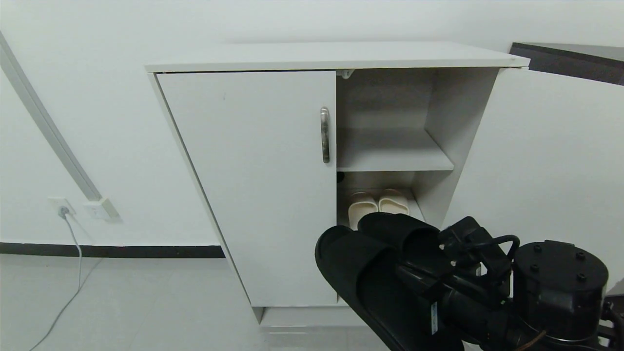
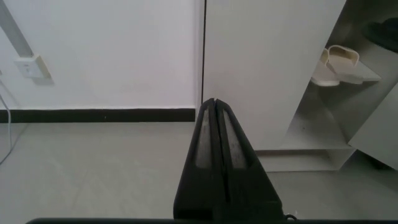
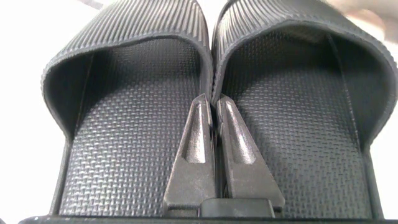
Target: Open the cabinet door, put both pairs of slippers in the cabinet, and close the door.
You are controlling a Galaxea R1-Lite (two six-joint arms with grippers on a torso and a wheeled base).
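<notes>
- Cabinet [image 1: 336, 56]: white two-door laminate cabinet standing on the floor against a white wall.
- Left door [image 1: 253, 185]: flat white panel, shut, with an upright metal bar handle [image 1: 324, 135] at its inner edge.
- Right door [image 1: 546, 156]: flat white panel, swung wide open, so the right half of the cabinet interior is exposed.
- Upper shelf [image 1: 390, 151]: white board inside the open half.
- Cream slippers [image 1: 378, 204]: pair of pale cream rubber slides lying side by side on the next shelf down, below the upper shelf. In the left wrist view [image 2: 339, 65] another compartment shows beneath them.
- Black slippers [image 1: 370, 263]: pair of black ribbed rubber slides held side by side off the floor. They hang just in front of the open half of the cabinet and outside it, with their toes towards the shelves.
- Right gripper [image 3: 215, 115]: one finger inside each slide, closed on the two adjoining inner walls of the black slippers.
- Left gripper [image 2: 215, 106]: fingers pressed together with nothing between them. It hangs above the pale grey floor [image 1: 122, 302] in front of the left door.
- Wall socket [image 1: 61, 207]: white, low on the wall to the left of the cabinet, with a grey cable [image 1: 73, 273] trailing down to the floor.
</notes>
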